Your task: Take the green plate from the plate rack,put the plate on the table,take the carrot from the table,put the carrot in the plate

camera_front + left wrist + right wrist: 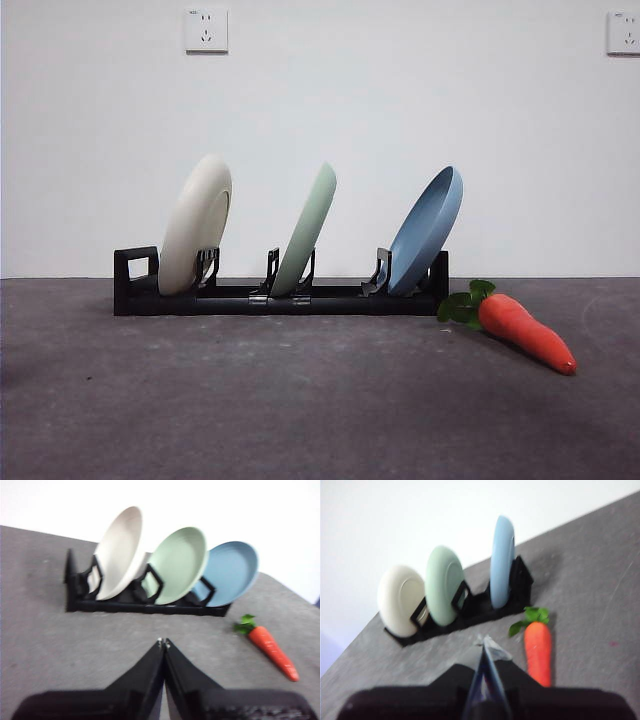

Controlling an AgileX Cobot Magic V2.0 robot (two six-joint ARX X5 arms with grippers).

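The rack (270,298) stands across the far middle of the table (300,410), its square loop handle at the left end. In its left slot leans a cream plate (194,225), tilted to the right. The middle slot holds the green plate (306,229), also tilted right, resting on its edge between the upright prongs. The right slot holds a blue plate (426,230), leaning the same way, its hollow face turned left. All three plates stand apart from one another.

Just right of the rack's right end lies the carrot (524,334), flat on the table, its leaves nearest the rack and its thin tip pointing right and toward the near side. It looks close to the rack, though I cannot tell if the leaves touch it.

My left gripper (163,642) hangs over the near part of the table, in front of the rack, clenched with nothing between its jaws. My right gripper (484,641) is also clenched and empty, well above the table and not touching the carrot.
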